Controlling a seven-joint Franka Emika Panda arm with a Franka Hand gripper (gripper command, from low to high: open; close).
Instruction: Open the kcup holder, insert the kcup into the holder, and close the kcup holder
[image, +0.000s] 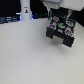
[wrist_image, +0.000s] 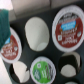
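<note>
While the gripper hovers above the kcup holder near the table's far edge, jaw state cannot be told, green-topped kcup seated in a holder slot, red-and-white-topped pods adjacent.

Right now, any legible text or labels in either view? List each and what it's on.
None can be read.
Red-and-white pod lid: printed lines, too blurred.
Second red-and-white lid: print blurred.
Green-topped kcup: label marks, unreadable.
Exterior view: kcup holder too small for any text.
</note>
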